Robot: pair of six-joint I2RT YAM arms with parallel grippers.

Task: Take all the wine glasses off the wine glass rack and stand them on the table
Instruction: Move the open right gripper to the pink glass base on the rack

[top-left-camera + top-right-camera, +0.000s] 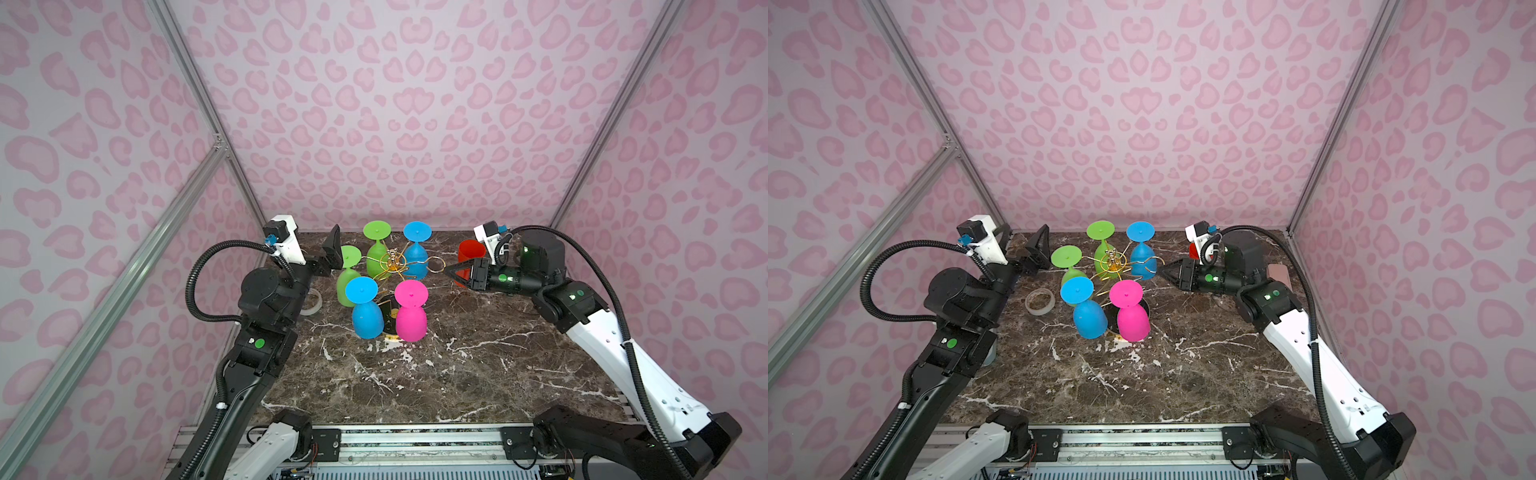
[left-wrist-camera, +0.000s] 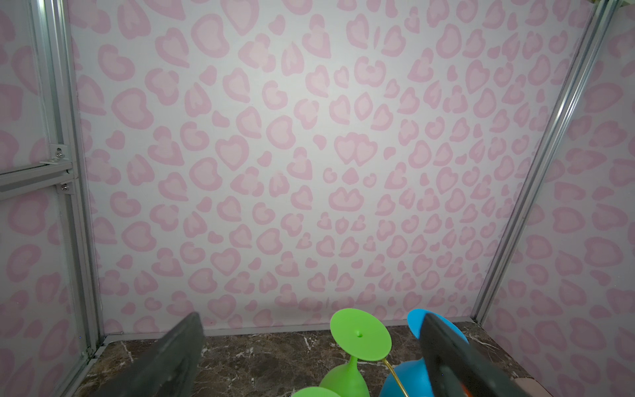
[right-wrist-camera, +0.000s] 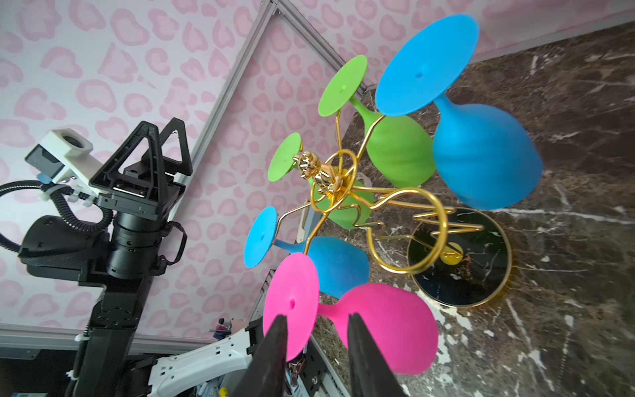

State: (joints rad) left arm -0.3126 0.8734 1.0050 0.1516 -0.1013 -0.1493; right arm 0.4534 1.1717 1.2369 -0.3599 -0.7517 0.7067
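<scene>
A dark marble table (image 1: 457, 374) stands inside pink heart-patterned walls. The wine glass rack (image 1: 392, 262), thin gold wire on a round black base, stands near the middle of the table, closer to its far edge. Five wine glasses hang upside down from its looped arms: a green glass (image 1: 377, 249) and a blue glass (image 1: 417, 257) on the far side, a second green glass (image 1: 348, 282) toward the left edge, and a second blue glass (image 1: 367, 316) and a pink glass (image 1: 411, 318) on the near side. One loop (image 1: 434, 264), facing the right edge, carries nothing.

The right gripper (image 1: 446, 273) lies level, its tip just beside that bare loop; its jaws stand narrowly apart with nothing between them. A red cup-shaped thing (image 1: 469, 253) sits behind it, partly hidden.

The left gripper (image 1: 1025, 235) is raised near the far left corner, jaws spread wide and holding nothing. A roll of tape (image 1: 1040, 301) lies near the left edge.
</scene>
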